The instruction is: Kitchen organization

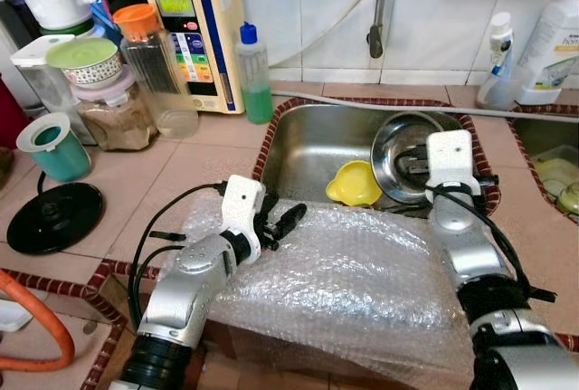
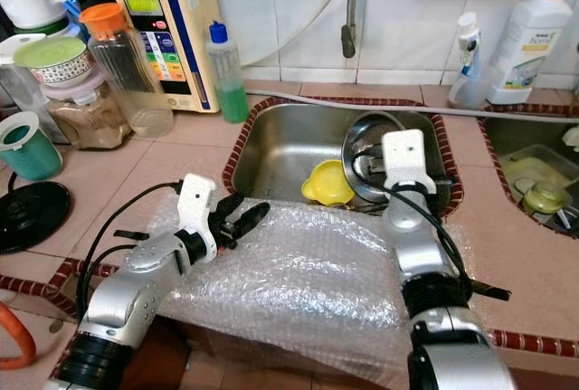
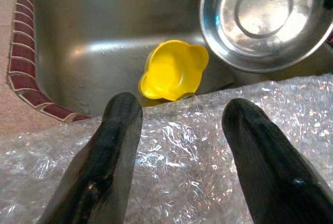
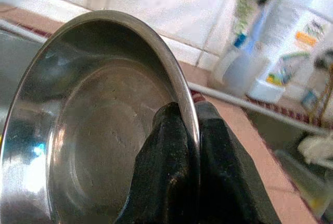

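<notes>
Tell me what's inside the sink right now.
In the sink: a yellow bowl and a steel bowl, its rim pinched by the right claw. Bubble wrap hides the near edge.

The right tool (image 2: 369, 166) reaches into the sink (image 2: 280, 150) at the desk's (image 2: 199, 168) back edge, its fingers at the rim of a tilted steel bowl (image 2: 362, 150). A yellow bowl (image 2: 327, 184) lies beside it. The left tool (image 2: 246, 218), fingers parted, hovers over bubble wrap (image 2: 308, 272) along the front edge.
</notes>
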Motion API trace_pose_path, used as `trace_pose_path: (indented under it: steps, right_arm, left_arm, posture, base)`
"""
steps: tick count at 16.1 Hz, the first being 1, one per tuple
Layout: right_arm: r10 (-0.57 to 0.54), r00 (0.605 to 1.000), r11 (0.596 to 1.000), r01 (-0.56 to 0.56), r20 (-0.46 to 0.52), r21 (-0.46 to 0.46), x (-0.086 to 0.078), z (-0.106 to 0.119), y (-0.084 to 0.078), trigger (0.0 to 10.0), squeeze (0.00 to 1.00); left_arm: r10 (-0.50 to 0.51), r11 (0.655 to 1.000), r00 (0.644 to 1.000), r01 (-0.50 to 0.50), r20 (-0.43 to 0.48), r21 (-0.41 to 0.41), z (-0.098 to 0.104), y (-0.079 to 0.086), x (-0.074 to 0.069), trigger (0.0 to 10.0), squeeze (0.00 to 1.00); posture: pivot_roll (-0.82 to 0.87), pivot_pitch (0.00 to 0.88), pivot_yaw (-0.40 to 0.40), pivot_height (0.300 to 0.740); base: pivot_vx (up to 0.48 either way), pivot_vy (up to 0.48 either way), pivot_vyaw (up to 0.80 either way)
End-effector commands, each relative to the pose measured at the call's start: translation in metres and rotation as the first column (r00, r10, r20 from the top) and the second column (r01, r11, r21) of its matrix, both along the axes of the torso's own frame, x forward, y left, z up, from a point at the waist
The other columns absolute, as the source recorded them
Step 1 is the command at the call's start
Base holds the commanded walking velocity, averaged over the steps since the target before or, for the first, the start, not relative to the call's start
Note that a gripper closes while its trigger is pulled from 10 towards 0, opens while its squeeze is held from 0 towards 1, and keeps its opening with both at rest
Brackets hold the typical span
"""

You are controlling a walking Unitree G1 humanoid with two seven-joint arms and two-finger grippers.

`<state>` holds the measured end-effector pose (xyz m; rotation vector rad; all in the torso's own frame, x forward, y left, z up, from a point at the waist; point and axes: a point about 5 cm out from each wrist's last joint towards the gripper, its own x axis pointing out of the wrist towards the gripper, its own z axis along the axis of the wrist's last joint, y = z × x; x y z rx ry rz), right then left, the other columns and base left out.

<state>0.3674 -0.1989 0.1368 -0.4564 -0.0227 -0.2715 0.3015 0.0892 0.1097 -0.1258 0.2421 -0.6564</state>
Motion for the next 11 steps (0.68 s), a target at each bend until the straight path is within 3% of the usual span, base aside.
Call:
trace_pose_path:
  steps: [1,2,5,6,11]
  right_arm:
    - [0.040,0.999,0.997,-0.039,0.012,-0.061,0.005,0.004,0.008,7.8,0.00]
    - [0.055,0.998,0.992,-0.055,-0.002,-0.115,0.007,0.002,0.011,10.0,0.00]
    - [0.111,0.992,0.977,-0.121,-0.063,-0.178,0.009,-0.009,0.022,10.0,0.00]
    - [0.124,0.990,0.976,-0.135,-0.074,-0.172,0.008,-0.012,0.026,10.0,1.00]
    - [0.165,0.978,0.977,-0.180,-0.129,-0.116,0.004,-0.026,0.028,10.0,1.00]
  left_arm:
    - [0.003,1.000,1.000,-0.003,0.003,0.026,0.001,0.004,0.001,10.0,1.00]
    - [0.002,1.000,1.000,-0.002,0.001,0.028,0.001,0.003,0.001,10.0,1.00]
    - [0.006,0.999,1.000,-0.007,0.006,0.037,0.003,0.003,0.003,10.0,1.00]
    - [0.004,0.999,1.000,-0.004,0.007,0.038,0.003,0.001,0.003,10.0,1.00]
    - [-0.003,0.999,1.000,0.003,0.000,0.048,0.001,-0.003,0.002,10.0,1.00]
  posture:
    - [0.08,0.000,0.128,0.740]
    - [0.08,0.000,0.129,0.740]
    - [0.09,0.000,0.128,0.740]
    - [0.09,0.000,0.129,0.740]
    - [0.08,0.000,0.128,0.740]
  base:
    - [0.000,0.000,0.00]
    - [0.000,0.000,0.00]
    - [0.000,0.000,0.00]
    - [0.000,0.000,0.00]
    - [0.000,0.000,0.00]
